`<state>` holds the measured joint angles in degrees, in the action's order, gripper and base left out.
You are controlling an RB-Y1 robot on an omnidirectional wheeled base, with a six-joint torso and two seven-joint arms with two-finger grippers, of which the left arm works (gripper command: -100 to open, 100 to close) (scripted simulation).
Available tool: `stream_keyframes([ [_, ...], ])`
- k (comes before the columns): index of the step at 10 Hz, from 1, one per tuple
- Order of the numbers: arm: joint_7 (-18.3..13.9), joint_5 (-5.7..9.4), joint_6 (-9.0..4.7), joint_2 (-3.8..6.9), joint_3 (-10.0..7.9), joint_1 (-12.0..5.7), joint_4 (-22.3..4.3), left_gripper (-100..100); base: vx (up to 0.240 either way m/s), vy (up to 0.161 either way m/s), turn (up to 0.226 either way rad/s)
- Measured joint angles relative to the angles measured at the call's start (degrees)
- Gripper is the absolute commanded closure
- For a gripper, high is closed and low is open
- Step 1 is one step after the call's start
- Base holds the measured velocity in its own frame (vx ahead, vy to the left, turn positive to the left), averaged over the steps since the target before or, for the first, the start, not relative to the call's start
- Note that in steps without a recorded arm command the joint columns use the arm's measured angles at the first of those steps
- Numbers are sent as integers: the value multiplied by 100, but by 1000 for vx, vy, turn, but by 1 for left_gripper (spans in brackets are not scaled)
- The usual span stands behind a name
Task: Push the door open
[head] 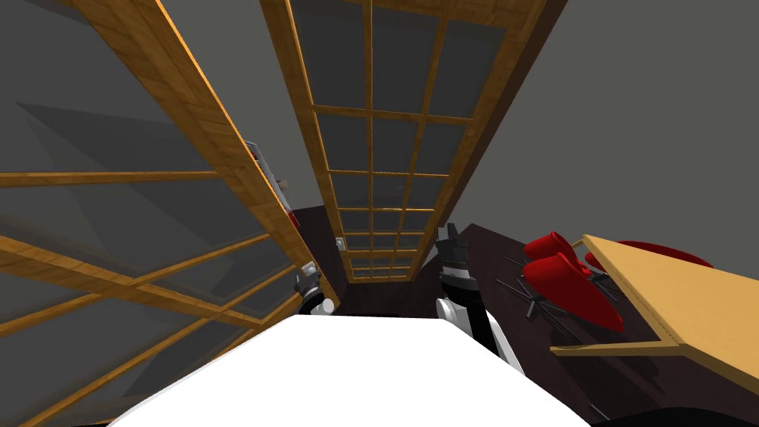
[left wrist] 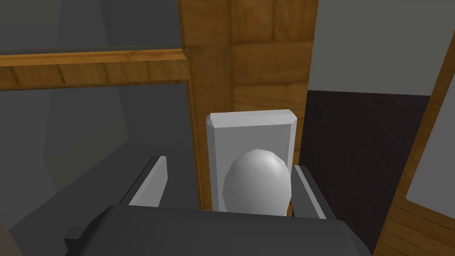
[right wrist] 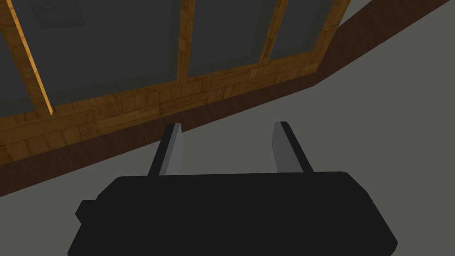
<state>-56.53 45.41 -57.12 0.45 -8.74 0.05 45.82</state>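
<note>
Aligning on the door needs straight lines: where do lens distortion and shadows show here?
Head view: the lens splays the left door leaf and right door leaf toward the corners; soft shadows cross the left one's panes. Left wrist view: the knob is softly shaded across its curve, between the left gripper's open fingers. Right wrist view: evenly dim, no glare; right gripper open.

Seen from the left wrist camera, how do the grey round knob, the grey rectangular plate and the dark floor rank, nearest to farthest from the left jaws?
1. Grey round knob, directly ahead.
2. Grey rectangular plate, behind the knob on the wooden door.
3. Dark floor, beyond the door's edge.
</note>
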Motion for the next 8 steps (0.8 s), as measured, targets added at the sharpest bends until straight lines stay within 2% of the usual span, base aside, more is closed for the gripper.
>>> stream_keyframes([
  [1, 4, 16, -28, -18, -53, 35, 38, 100, 34, 42, -17],
  [3, -16, 60, -96, -1, -156, -63, -119, 100, 57, 25, -41],
  [5, 17, 114, -101, 2, -276, -94, -129, 100, 63, 40, -42],
  [6, -43, 151, -215, 45, -372, -271, -431, 100, 58, 46, -52],
  [8, 67, 201, -172, -29, -483, -164, -178, 100, 50, 49, -20],
])
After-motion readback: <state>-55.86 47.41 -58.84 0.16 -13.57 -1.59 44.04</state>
